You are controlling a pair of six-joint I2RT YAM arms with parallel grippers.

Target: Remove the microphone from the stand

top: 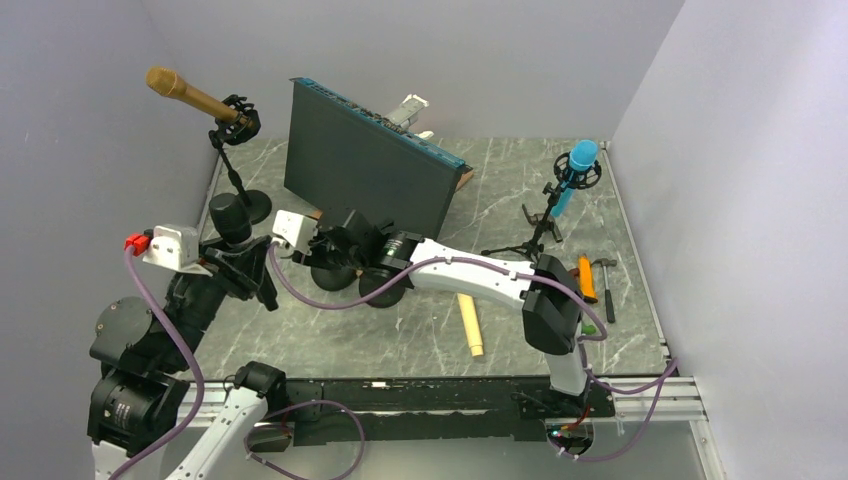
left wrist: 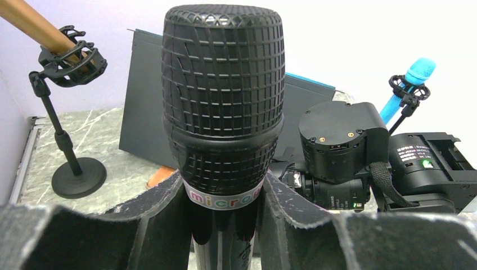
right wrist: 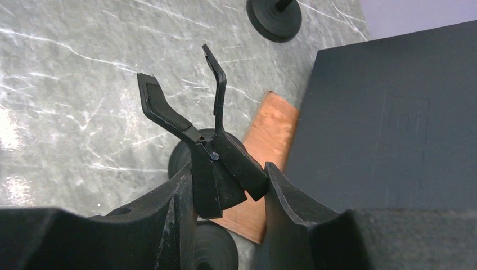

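Microphone (left wrist: 223, 101) upright at 9 o'clock above the desk (top: 490, 200), left fingers (left wrist: 112, 236) closed snug on its body, right fingers (right wrist: 140, 225) pinching the empty stand clip (right wrist: 225, 163) at its 3 o'clock: let go of the clip, microphone held steady, no tilt.

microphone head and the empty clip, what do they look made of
microphone head: probably a metal mesh grille, matte black, going by the gridded pattern; could be moulded plastic. clip: looks like matte black plastic, with thin, smooth, flared prongs.
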